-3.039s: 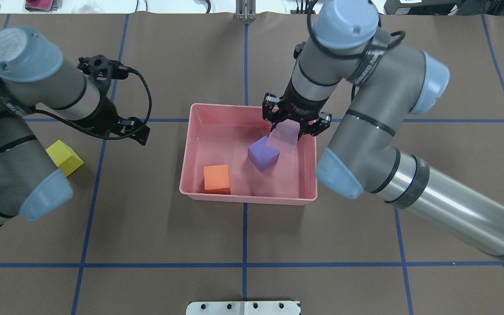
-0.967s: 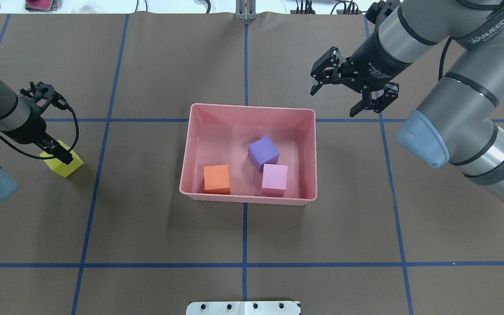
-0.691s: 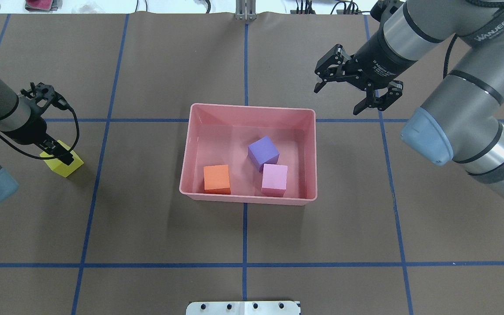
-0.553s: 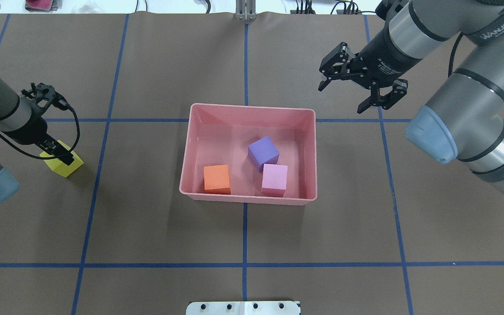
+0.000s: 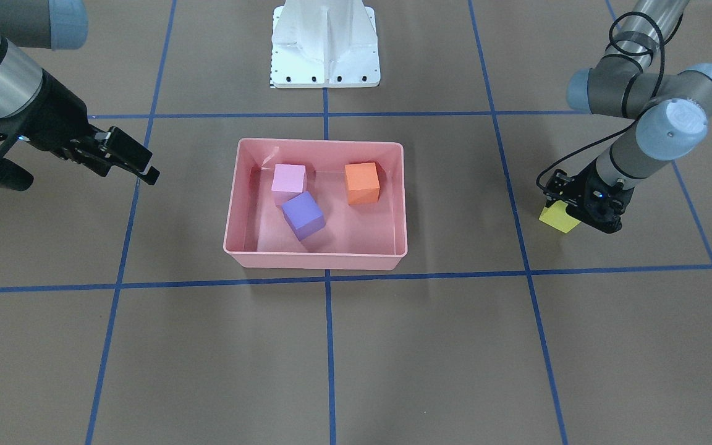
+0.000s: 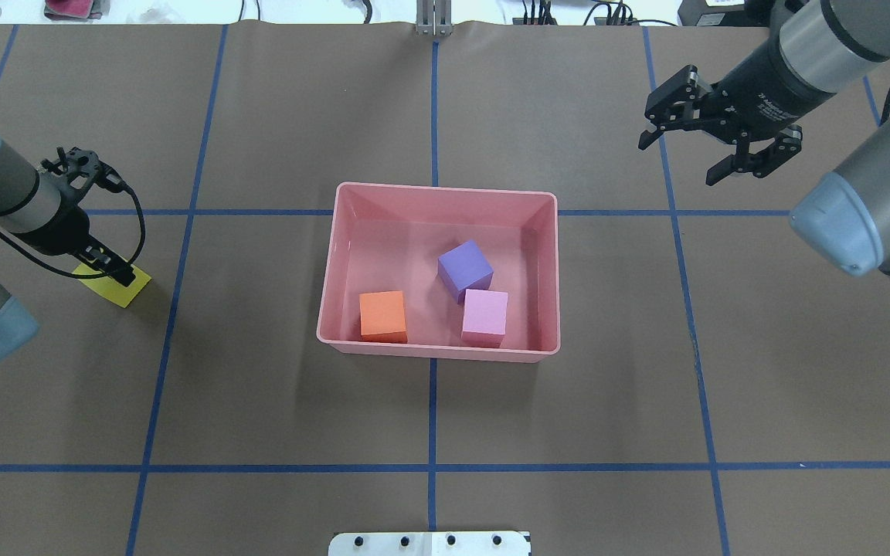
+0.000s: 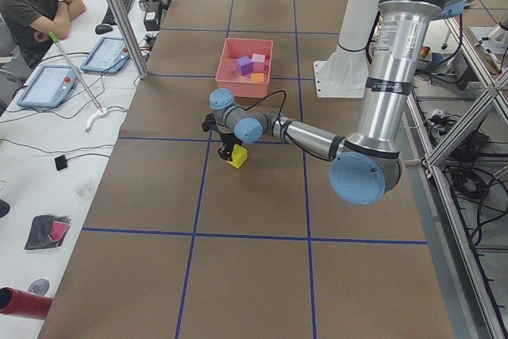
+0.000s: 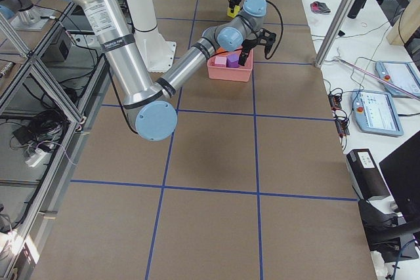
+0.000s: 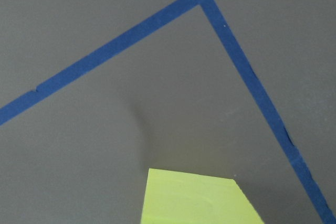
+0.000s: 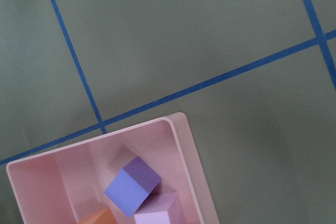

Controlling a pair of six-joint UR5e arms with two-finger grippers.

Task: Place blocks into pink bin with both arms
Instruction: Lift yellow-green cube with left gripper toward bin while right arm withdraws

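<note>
The pink bin (image 6: 445, 188) sits mid-table and holds the orange block (image 6: 382, 313), the purple block (image 6: 464, 269) and the light pink block (image 6: 484, 315). The yellow block (image 6: 119, 288) lies on the table at the far left, partly hidden under my left gripper (image 6: 105, 266), which is down on it and is closing on it. The block fills the bottom of the left wrist view (image 9: 199, 198). My right gripper (image 6: 719, 150) is open and empty, raised beyond the bin's far right corner. The right wrist view shows the bin's corner (image 10: 191, 161) and the purple block (image 10: 131, 187).
Brown paper with blue tape lines (image 6: 433, 108) covers the table. The white pedestal base (image 5: 325, 43) stands behind the bin. An operator (image 7: 32, 5) sits at a side table with tablets, off the work area.
The right gripper let the light pink block drop in the bin, then rose and moved away to the far right, open. The left gripper came down onto the yellow block, which has shifted slightly.
</note>
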